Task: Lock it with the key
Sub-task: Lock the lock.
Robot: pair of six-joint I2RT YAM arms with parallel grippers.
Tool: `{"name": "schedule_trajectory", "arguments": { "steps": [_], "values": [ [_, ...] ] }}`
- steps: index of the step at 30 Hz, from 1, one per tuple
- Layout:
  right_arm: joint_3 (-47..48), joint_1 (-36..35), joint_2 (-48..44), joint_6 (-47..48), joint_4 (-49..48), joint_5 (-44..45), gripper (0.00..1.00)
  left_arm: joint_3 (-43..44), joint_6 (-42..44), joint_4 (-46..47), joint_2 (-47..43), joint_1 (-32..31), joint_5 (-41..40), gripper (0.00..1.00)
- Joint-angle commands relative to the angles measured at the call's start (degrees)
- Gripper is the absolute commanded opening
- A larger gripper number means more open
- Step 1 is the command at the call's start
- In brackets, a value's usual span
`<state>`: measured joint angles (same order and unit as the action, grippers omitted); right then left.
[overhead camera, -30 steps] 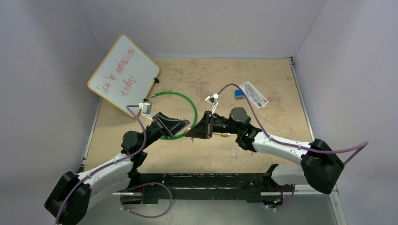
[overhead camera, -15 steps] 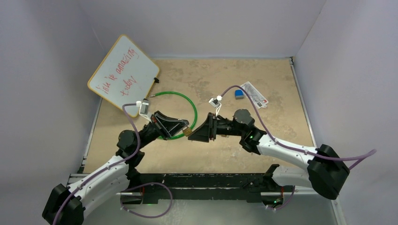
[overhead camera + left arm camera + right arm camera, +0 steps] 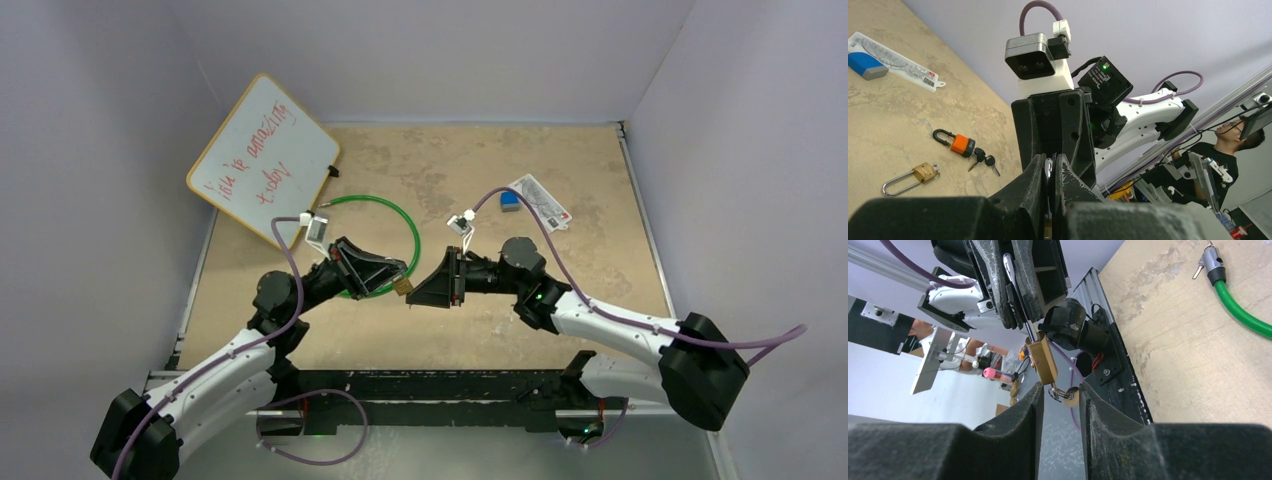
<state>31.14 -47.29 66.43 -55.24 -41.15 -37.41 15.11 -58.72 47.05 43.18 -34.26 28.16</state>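
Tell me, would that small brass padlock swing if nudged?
Probably: the small brass padlock hangs by its thin shackle from the left gripper, so it may pivot. Its metal body looks heavy for its size. The key ring beneath would likely flop.

Pale lilac walls (image 3: 450,60) on three sides; mottled tan tabletop (image 3: 575,165); even light.

Tan table (image 3: 580,160) bears whiteboard (image 3: 263,160), green cable (image 3: 1245,310), orange padlock (image 3: 960,144), brass padlock (image 3: 923,172).

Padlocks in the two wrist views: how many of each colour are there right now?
Brass: 2, the held brass padlock and the loose brass padlock
Orange: 1, the orange padlock
Total: 3
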Motion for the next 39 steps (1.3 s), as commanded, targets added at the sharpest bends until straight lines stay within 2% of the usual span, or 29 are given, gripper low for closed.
{"name": "schedule_trajectory", "arguments": {
  "steps": [1,5,8,11,14,20,24,27,39],
  "values": [
    [0.6,0.1,-2.2,1.9,0.6,1.5,0.29,3.0,1.5,1.4,-0.1,-0.1,1.1,0.00],
    [0.6,0.1,-2.1,1.8,0.4,2.3,0.22,3.1,1.7,1.3,-0.1,-0.2,1.0,0.00],
    [0.4,0.1,-1.9,1.3,-0.2,2.4,0.21,3.2,1.7,1.2,0.1,-0.2,1.1,0.00],
    [0.9,0.1,-1.7,1.3,-0.3,2.7,0.33,3.1,1.8,1.1,0.1,-0.2,1.3,0.00],
    [1.2,0.1,-1.7,1.5,0.3,3.4,0.36,3.1,1.9,0.9,0.0,-0.2,1.2,0.00],
    [1.5,0.1,0.0,1.1,-1.3,3.4,0.22,3.2,2.0,0.9,0.3,-0.1,1.2,0.00],
    [0.9,0.1,0.5,0.5,-3.0,3.0,0.07,3.1,1.9,0.9,0.3,-0.2,1.0,0.00],
    [0.6,0.1,0.5,0.5,-3.2,2.9,0.01,2.9,1.9,0.9,0.1,-0.2,0.3,0.00],
    [-3.2,0.1,0.4,-0.1,-5.2,-0.6,0.00,2.5,2.0,-0.7,-2.7,-0.2,-3.7,0.00]
  ]
}}
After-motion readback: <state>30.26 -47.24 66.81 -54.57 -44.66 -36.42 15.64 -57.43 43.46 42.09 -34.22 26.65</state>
